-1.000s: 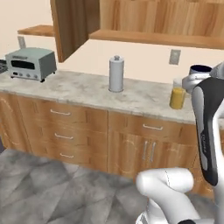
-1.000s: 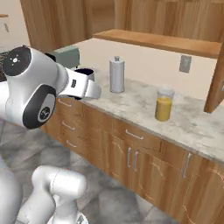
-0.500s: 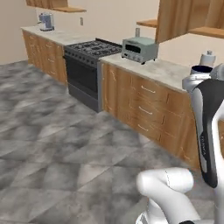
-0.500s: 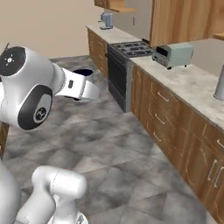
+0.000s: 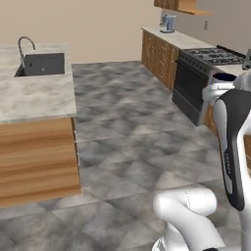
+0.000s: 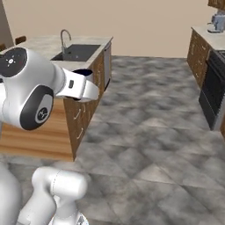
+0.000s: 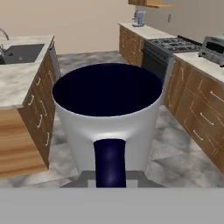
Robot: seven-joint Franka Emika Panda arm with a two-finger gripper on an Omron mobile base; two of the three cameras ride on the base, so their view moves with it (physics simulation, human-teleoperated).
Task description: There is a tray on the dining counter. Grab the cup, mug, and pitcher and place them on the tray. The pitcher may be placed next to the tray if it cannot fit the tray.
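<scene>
- Swung round with the base, both base cameras now face the open kitchen floor and the dining counter with its sink; half a second ago they looked along the wall cabinets toward the stove and toaster oven. That is the camera turning, not the things moving.
- Riding with the arm, the mug is clamped by its dark handle in the gripper, upright, its dark inside facing up in the hand view. It also shows at the end of the arm in the right base view and as a dark rim beside the arm in the left base view.
- Judging by this, the carry to the tray is underway, with cup and pitcher likely yet to fetch.
- Risk: a handle-only hold could let the mug pivot or slip if the base turns sharply or stops hard.
- Risk: the counter's near corner sits close beside the arm in the right base view; a wide swing could clip it.
- Around: a stove and wooden wall cabinets to the right, grey tiled floor between, nothing lying on it.
</scene>
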